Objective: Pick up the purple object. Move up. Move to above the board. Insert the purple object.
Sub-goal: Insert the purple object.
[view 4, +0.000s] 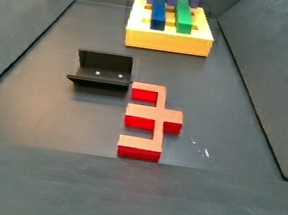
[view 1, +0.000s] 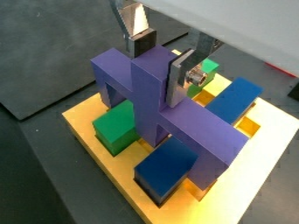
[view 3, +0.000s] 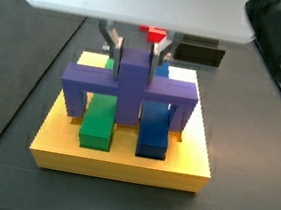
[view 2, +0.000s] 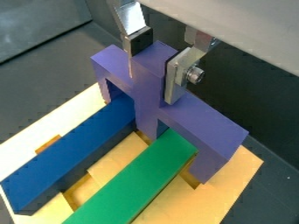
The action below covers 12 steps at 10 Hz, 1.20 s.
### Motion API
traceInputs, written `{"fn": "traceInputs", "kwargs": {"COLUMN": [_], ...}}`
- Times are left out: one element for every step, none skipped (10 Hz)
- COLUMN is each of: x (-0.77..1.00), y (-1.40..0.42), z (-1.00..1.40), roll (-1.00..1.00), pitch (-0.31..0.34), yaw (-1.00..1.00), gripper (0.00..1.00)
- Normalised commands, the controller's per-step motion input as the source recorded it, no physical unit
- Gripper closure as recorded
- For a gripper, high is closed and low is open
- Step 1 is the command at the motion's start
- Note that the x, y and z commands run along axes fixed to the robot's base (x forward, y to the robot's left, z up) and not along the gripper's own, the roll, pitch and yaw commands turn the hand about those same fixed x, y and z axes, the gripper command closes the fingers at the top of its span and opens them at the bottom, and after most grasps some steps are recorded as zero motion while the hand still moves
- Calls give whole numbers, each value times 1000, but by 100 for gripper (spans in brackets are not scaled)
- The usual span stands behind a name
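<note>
The purple object (view 1: pixel 152 92) is a cross-shaped block with legs. It is held just above the yellow board (view 1: pixel 84 122), straddling a green bar (view 1: pixel 114 127) and a blue bar (view 1: pixel 170 164). My gripper (view 1: pixel 162 68) is right over it, with one finger on each side of its raised middle rib and both plates against the rib. The other wrist view shows the same grip (view 2: pixel 156 66) on the purple object (view 2: pixel 146 87). In a side view the purple object (view 3: pixel 131 80) is held level just above the board (view 3: pixel 120 161), with the gripper (view 3: pixel 136 43) above it.
A red stepped piece (view 4: pixel 145 120) lies on the dark floor in front of the board (view 4: pixel 170 40). The fixture (view 4: pixel 102 70) stands to its left. Grey walls slope up on both sides of the floor.
</note>
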Motion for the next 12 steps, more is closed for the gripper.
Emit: {"fn": "traceInputs", "kwargs": {"x": [23,34,34,57,126,183,174,49,0,0,-14,-14], "y": [0,0,0,0,0,0,0,0,-31,-97,-114,-80], "z": [-309,-271,-203,-146,-117,-97,-83,-140,-186,-231,-214,-137], "roll": [0,0,0,0,49,106,80,0,0,0,0,-13], "pitch": [0,0,0,0,9,27,31,0,0,-11,-14,0], "yaw": [0,0,-29,-97,-163,-183,-177,-106,0,0,0,0], "gripper": [100,100,100,100,100,100,100,100,100,100,100,100]}}
